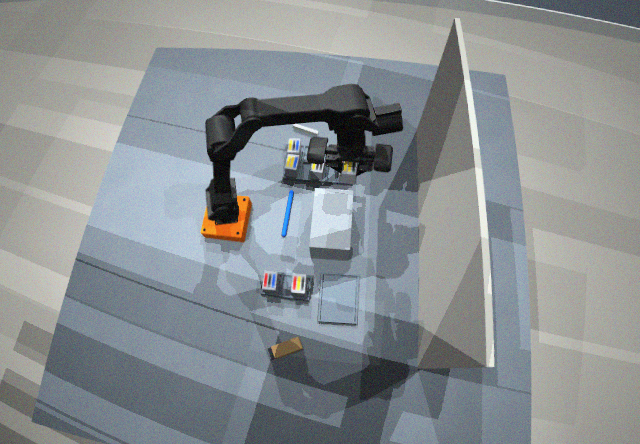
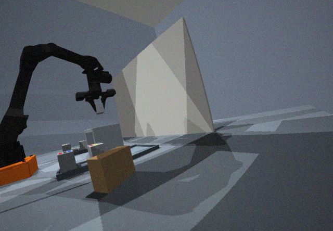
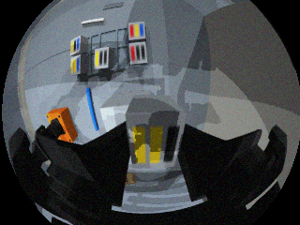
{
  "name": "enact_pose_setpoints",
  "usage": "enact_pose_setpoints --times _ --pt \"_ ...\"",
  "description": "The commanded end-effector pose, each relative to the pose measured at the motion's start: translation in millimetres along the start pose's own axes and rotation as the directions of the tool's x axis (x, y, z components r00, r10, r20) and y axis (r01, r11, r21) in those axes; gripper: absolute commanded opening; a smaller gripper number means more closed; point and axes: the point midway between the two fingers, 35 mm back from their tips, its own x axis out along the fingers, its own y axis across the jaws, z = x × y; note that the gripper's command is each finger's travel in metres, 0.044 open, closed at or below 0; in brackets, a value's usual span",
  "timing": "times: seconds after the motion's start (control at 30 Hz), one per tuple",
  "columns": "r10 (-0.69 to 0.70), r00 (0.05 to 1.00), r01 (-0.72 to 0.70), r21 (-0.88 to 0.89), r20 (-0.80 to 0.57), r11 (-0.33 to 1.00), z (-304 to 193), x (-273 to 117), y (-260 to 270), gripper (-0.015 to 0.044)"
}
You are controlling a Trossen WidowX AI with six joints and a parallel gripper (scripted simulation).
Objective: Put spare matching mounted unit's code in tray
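Note:
My gripper (image 1: 348, 167) (image 2: 99, 107) (image 3: 152, 123) is shut on a grey spare whose top shows two yellow stripes and one black stripe. It holds the spare raised, over the right front of the far rack (image 1: 310, 180) in the top view. In the wrist view, that rack holds a yellow-black-blue spare (image 3: 79, 44), a yellow-blue spare (image 3: 76, 65), a yellow-black-black spare (image 3: 101, 58), a red-yellow-blue spare (image 3: 137, 30) and a red-black-black spare (image 3: 138, 52). The tray (image 1: 321, 299) (image 2: 148, 151) is empty. I cannot make out the mounted unit's back code.
A large grey box (image 1: 330, 222) (image 2: 107, 137) stands between the far rack and the tray. A smaller rack with two striped blocks (image 1: 269, 280) (image 1: 298, 283) is beside the tray. A tan block (image 1: 286, 347) (image 2: 113, 166), blue rod (image 1: 287, 213) and tall panel (image 1: 449, 222) (image 2: 161, 94) stand around.

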Motion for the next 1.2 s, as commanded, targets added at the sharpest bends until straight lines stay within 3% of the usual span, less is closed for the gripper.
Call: enact_pose_setpoints --times 0.0,0.6,1.17 --pt "0.006 1.000 -0.006 -0.007 -0.007 1.000 -20.9 1.6 -9.7 0.0000" --pt "0.028 1.000 -0.027 -0.069 0.004 0.997 -125.4 8.0 -36.6 0.0000" --pt "0.042 0.999 -0.039 -0.127 0.018 0.991 -231.5 15.1 -30.8 0.0000"
